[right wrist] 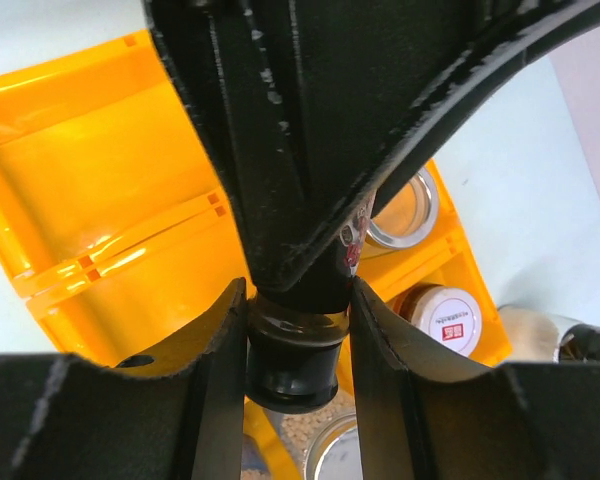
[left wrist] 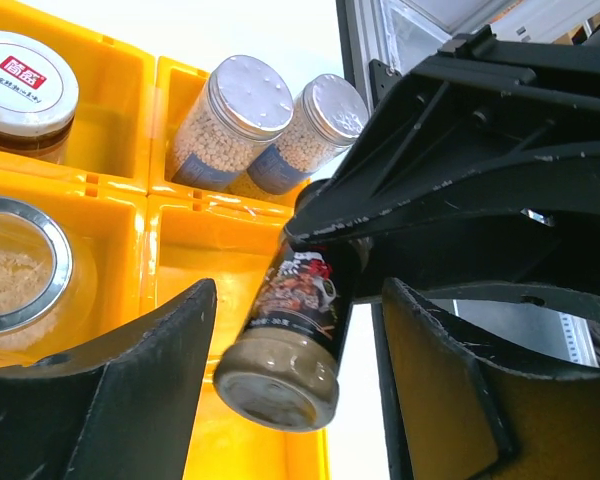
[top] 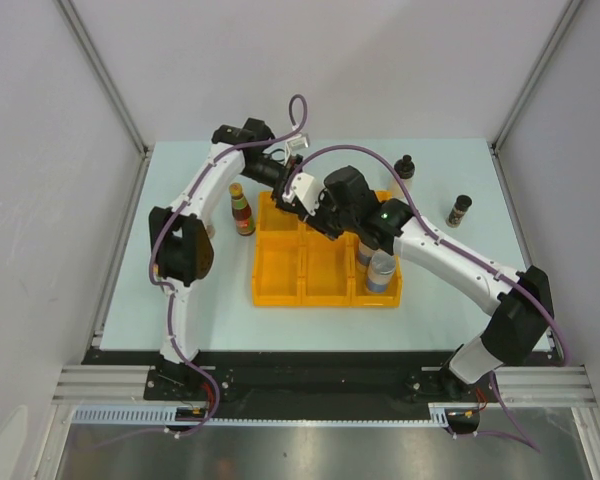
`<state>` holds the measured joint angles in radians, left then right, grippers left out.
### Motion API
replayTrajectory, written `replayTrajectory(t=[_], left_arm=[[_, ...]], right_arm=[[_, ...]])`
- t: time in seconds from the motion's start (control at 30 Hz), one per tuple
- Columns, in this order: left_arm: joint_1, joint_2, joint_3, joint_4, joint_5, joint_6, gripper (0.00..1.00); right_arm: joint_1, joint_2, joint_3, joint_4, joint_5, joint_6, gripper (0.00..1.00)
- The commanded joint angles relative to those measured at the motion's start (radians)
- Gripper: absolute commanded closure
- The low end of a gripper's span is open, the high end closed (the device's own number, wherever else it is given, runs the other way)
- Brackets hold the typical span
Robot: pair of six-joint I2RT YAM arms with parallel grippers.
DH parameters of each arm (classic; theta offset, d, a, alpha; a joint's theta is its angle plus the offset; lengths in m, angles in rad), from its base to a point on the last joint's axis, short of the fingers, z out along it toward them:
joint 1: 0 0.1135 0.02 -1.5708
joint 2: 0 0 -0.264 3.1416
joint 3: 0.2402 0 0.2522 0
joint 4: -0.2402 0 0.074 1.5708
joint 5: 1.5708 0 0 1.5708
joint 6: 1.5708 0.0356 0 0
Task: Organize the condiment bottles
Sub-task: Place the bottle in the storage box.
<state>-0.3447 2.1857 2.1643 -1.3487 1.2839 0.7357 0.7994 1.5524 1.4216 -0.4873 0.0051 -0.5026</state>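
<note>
A black-labelled spice jar [left wrist: 290,335] hangs tilted over the yellow tray [top: 278,272], its base toward the left wrist camera. My right gripper [right wrist: 298,300] is shut on its black cap [right wrist: 294,360]. My left gripper [left wrist: 300,295] straddles the jar's body, fingers [left wrist: 130,400] apart from it with a gap on each side. In the top view both grippers meet over the tray's back row, left [top: 298,190] and right [top: 326,216], hiding the jar. Two blue-labelled shakers [left wrist: 242,105] stand in a tray compartment. A red sauce bottle [top: 242,210] stands left of the tray.
Two black-capped jars [top: 405,166] [top: 459,210] stand on the table to the right of the tray. A white-lidded jar [left wrist: 25,70] and a clear silver-rimmed jar [left wrist: 20,265] sit in tray compartments. Grey walls enclose the table on three sides.
</note>
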Motion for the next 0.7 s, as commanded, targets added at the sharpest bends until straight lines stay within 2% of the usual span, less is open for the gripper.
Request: replayTrajectory(t=[0.0,0.13,0.23,0.33,0.43,0.47,0.53,0.67], left_arm=[[-0.007,-0.020,0.032,-0.116,0.012,0.054,0.28],[-0.008,-0.037,0.016,-0.116,0.012,0.067,0.28],[-0.010,-0.040,0.009,-0.116,0.006,0.068,0.33],[-0.013,-0.041,0.008,-0.115,0.002,0.067,0.44],[-0.016,-0.046,0.005,-0.116,0.000,0.070,0.58],[-0.017,-0.046,0.005,-0.116,-0.003,0.070,0.66],[-0.017,-0.050,0.003,-0.115,0.000,0.073,0.74],[-0.020,-0.056,-0.006,-0.115,0.003,0.073,0.95]], right_arm=[[0.003,-0.008,0.013,0.062,0.045,-0.016,1.00],[0.001,-0.003,0.014,0.069,0.059,-0.024,1.00],[-0.002,-0.006,0.013,0.073,0.064,-0.025,1.00],[-0.003,-0.008,0.013,0.078,0.078,-0.030,1.00],[-0.005,-0.002,0.013,0.079,0.082,-0.031,1.00],[-0.005,0.003,0.013,0.084,0.087,-0.033,1.00],[-0.009,0.006,0.013,0.090,0.090,-0.033,1.00],[-0.016,0.015,0.014,0.108,0.102,-0.031,1.00]])
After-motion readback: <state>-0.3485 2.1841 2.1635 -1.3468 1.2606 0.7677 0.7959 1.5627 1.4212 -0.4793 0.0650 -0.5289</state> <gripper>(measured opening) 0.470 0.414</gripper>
